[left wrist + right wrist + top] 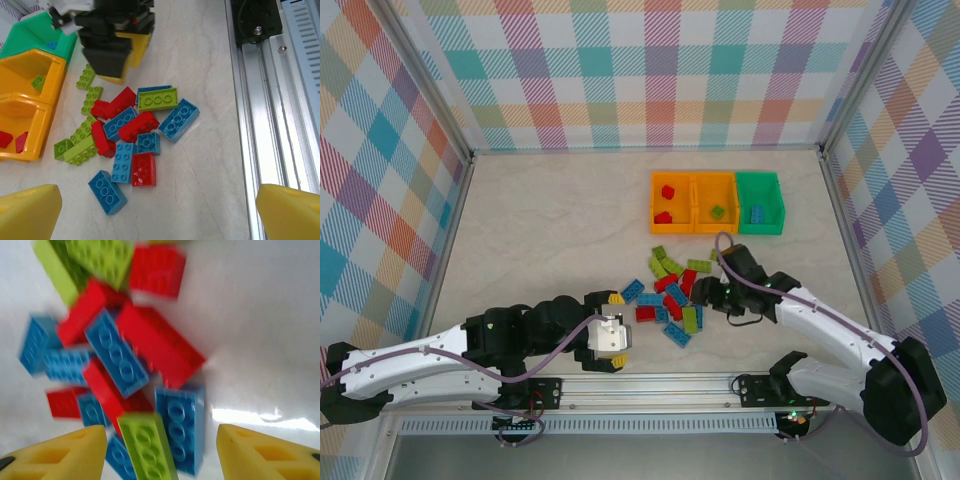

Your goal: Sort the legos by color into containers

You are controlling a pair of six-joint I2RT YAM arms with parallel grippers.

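Spread wide, holding nothing: left pincer (160, 215) and right pincer (160, 455).
The legos (672, 295) lie heaped on the bench (550, 230) between them; beyond, two red sit in one orange bin (656, 205), one lime in the next, one blue in the green bin (781, 205).

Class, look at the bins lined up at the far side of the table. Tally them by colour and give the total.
Orange bins: 2
Green bin: 1
Total: 3
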